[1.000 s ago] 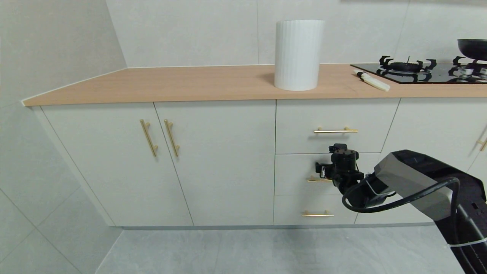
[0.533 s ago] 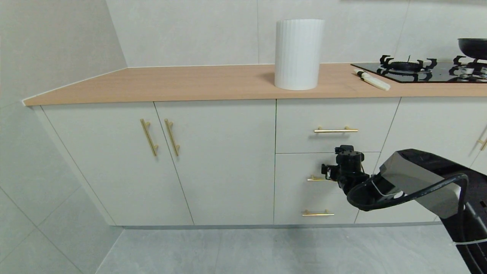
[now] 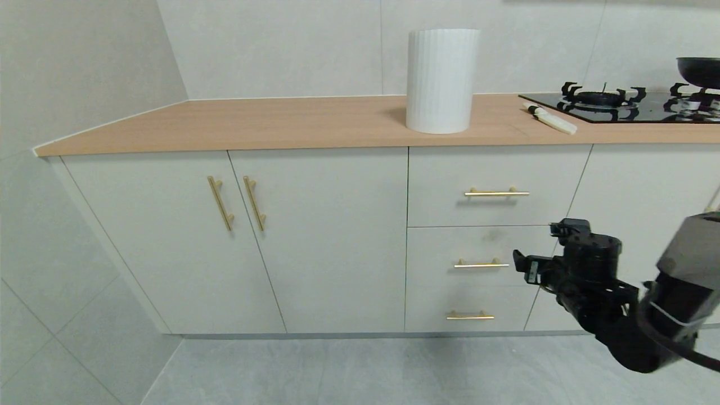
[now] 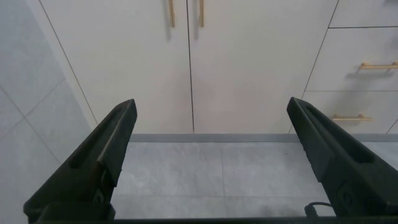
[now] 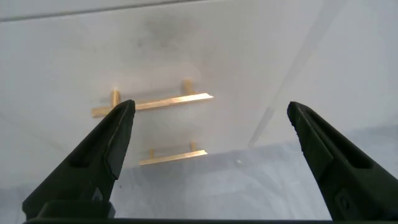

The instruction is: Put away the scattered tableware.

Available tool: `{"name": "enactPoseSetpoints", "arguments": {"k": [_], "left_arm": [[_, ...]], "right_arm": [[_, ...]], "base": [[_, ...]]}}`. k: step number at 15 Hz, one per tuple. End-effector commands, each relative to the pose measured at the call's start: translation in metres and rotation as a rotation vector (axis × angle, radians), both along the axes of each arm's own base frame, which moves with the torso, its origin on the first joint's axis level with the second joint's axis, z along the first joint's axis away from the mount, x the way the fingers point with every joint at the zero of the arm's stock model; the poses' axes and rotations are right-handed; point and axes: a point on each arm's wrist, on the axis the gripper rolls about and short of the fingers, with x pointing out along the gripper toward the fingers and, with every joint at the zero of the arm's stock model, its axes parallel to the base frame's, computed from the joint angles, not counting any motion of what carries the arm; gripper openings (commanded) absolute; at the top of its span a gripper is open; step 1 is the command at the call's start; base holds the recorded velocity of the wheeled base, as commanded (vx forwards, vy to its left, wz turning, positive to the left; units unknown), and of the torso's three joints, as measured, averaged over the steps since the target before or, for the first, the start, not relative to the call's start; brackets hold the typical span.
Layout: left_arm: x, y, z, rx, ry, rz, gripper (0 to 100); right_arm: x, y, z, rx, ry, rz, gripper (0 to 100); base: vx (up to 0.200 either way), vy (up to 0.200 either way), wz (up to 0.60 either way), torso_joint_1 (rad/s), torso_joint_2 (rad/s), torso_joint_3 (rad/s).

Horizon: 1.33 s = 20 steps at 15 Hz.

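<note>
Hovering near the middle drawer handle [image 3: 481, 263], right end effector [image 3: 540, 247] gapes wide, empty. We find left end effector [image 4: 209, 106] likewise.

Grey tiled walls [image 3: 270, 45] and floor [image 3: 337, 371] — pale cabinets [image 3: 315, 236] with brass handles [image 3: 496, 193] under a wooden counter [image 3: 253, 121] — black hob [image 3: 616, 113] at its right

Head camera looks down from afar on the whole counter [image 3: 281, 121]; left wrist, low, faces doors [image 4: 249, 62]; right wrist, near, faces drawers [image 5: 186, 56], shared by all.
</note>
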Motion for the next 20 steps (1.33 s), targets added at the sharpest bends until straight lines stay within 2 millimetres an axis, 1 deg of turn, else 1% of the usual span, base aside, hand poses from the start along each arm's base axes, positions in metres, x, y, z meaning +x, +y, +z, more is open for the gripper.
{"name": "enactPoseSetpoints", "arguments": {"k": [1,3,4,5,6,7,11,13,14,15,16,17,18,20], "left_arm": [[0.0,0.0,0.0,0.0,0.0,0.001,100],[0.0,0.0,0.0,0.0,0.0,0.001,100],[0.0,0.0,0.0,0.0,0.0,0.001,100],[0.0,0.0,0.0,0.0,0.002,0.001,100],[0.0,0.0,0.0,0.0,0.002,0.001,100],[0.0,0.0,0.0,0.0,0.0,0.001,100],[0.0,0.0,0.0,0.0,0.0,0.001,100],[0.0,0.0,0.0,0.0,0.0,0.001,100],[0.0,0.0,0.0,0.0,0.0,0.001,100],[0.0,0.0,0.0,0.0,0.0,0.001,100],[0.0,0.0,0.0,0.0,0.0,0.001,100],[0.0,0.0,0.0,0.0,0.0,0.001,100],[0.0,0.0,0.0,0.0,0.0,0.001,100],[0.0,0.0,0.0,0.0,0.0,0.001,100]], "right_arm": [[-0.072,-0.005,0.052,0.023,-0.155,-0.042,100],[-0.106,-0.014,0.078,0.026,-0.25,-0.069,100],[-0.117,-0.018,0.087,0.02,-0.281,-0.07,100],[-0.138,-0.025,0.1,0.012,-0.336,-0.07,100],[-0.149,-0.029,0.105,-0.004,-0.361,-0.072,100],[-0.175,-0.038,0.112,-0.056,-0.399,-0.073,100],[-0.249,-0.066,0.126,-0.177,-0.551,-0.145,100],[-0.284,-0.078,0.125,-0.209,-0.568,-0.167,100],[-0.297,-0.082,0.125,-0.226,-0.565,-0.199,100],[-0.318,-0.087,0.124,-0.251,-0.56,-0.274,100],[-0.336,-0.09,0.121,-0.265,-0.56,-0.307,100],[-0.353,-0.091,0.114,-0.275,-0.549,-0.31,100],[-0.367,-0.092,0.107,-0.284,-0.546,-0.306,100],[-0.376,-0.088,0.105,-0.299,-0.556,-0.345,100]], "base": [[0.0,0.0,0.0,0.0,0.0,0.0],[0.0,0.0,0.0,0.0,0.0,0.0],[0.0,0.0,0.0,0.0,0.0,0.0],[0.0,0.0,0.0,0.0,0.0,0.0],[0.0,0.0,0.0,0.0,0.0,0.0],[0.0,0.0,0.0,0.0,0.0,0.0],[0.0,0.0,0.0,0.0,0.0,0.0],[0.0,0.0,0.0,0.0,0.0,0.0],[0.0,0.0,0.0,0.0,0.0,0.0],[0.0,0.0,0.0,0.0,0.0,0.0],[0.0,0.0,0.0,0.0,0.0,0.0],[0.0,0.0,0.0,0.0,0.0,0.0],[0.0,0.0,0.0,0.0,0.0,0.0],[0.0,0.0,0.0,0.0,0.0,0.0]]}}
